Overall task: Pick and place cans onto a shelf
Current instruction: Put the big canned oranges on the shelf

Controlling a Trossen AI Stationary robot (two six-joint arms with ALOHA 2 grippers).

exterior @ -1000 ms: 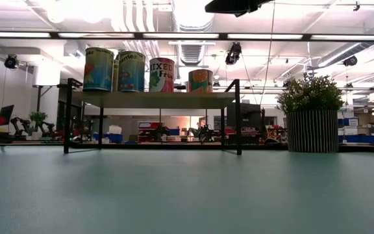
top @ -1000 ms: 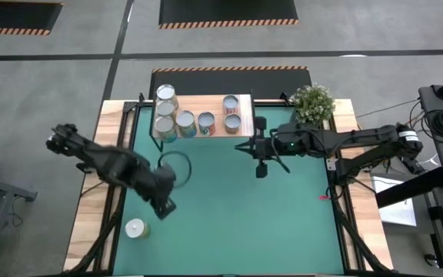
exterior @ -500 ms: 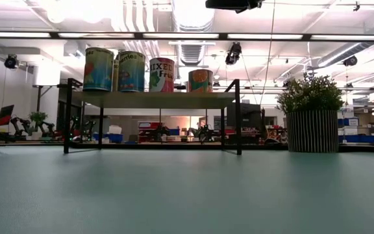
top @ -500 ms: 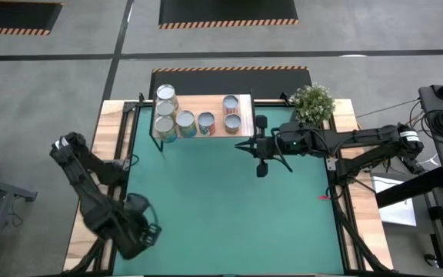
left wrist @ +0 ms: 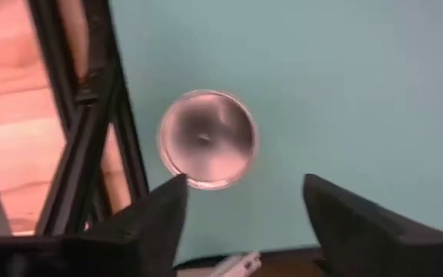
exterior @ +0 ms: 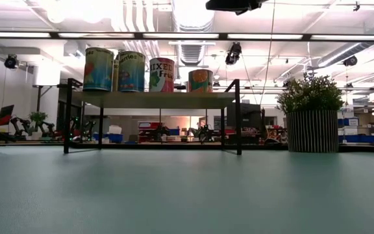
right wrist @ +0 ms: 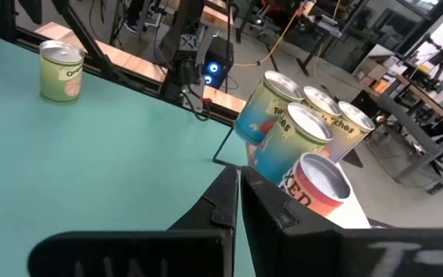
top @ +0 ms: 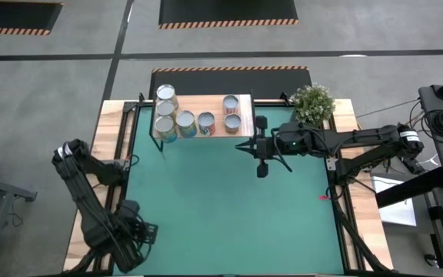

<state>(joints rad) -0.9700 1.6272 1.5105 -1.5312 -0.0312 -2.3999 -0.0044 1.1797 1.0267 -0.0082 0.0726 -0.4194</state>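
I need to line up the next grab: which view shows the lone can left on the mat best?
Left wrist view: the can sits just beyond the open left gripper. Right wrist view shows it far off; the high view hides it under the left arm; the low view misses it.

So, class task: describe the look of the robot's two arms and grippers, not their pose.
Both arms are dark, jointed links. The left gripper has two broad, black, wedge-shaped fingers. The right gripper has black, angular fingers tapering to points. Dark cables hang beside the right arm's base.

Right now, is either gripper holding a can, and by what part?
No. The left gripper is open above the loose can; the right gripper is shut on nothing.
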